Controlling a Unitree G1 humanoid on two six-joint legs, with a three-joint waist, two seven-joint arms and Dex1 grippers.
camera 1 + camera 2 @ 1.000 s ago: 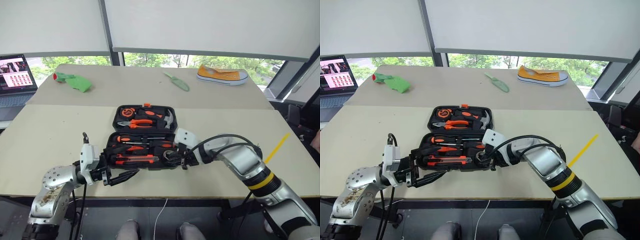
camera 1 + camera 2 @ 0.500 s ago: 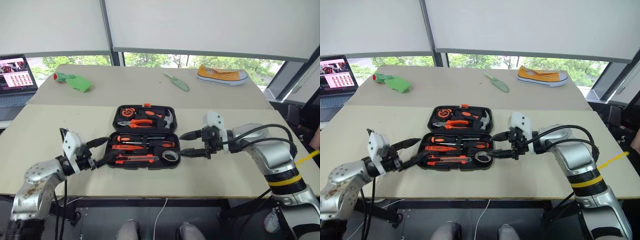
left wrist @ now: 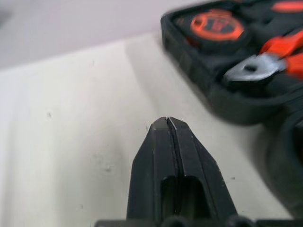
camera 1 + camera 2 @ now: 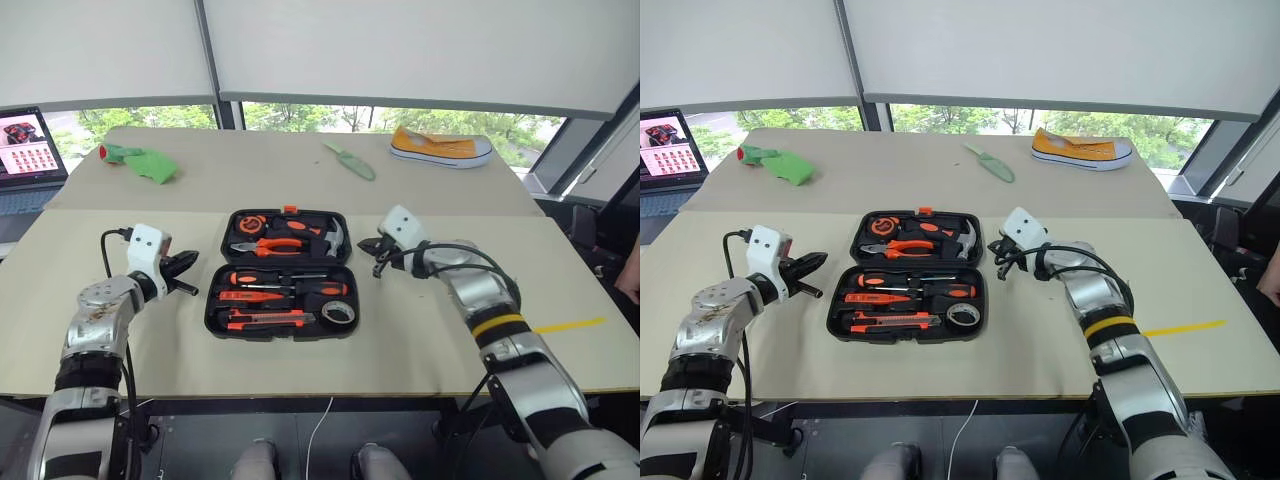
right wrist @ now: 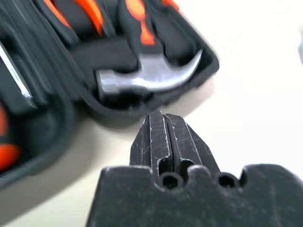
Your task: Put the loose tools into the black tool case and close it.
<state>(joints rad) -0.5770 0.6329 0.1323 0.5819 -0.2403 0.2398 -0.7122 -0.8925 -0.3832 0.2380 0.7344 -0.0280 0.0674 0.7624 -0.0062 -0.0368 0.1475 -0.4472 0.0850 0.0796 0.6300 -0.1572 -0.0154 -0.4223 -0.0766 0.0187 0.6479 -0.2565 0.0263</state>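
Even daylight comes through the window strip beyond the far edge of my surface [image 4: 120, 300], under drawn blinds; it is bright without glare. Shadows are soft and short. My head views are sharp. In my wrist views the black tool case [image 3: 222, 90] is blurred while my fingers [image 5: 161, 142] stay crisp.

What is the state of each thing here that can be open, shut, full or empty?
black tool case: open flat, tools in its slots
left gripper: jaws shut, empty, beside the case
right gripper: jaws shut, empty, at the case's far right corner
laptop: open, screen lit
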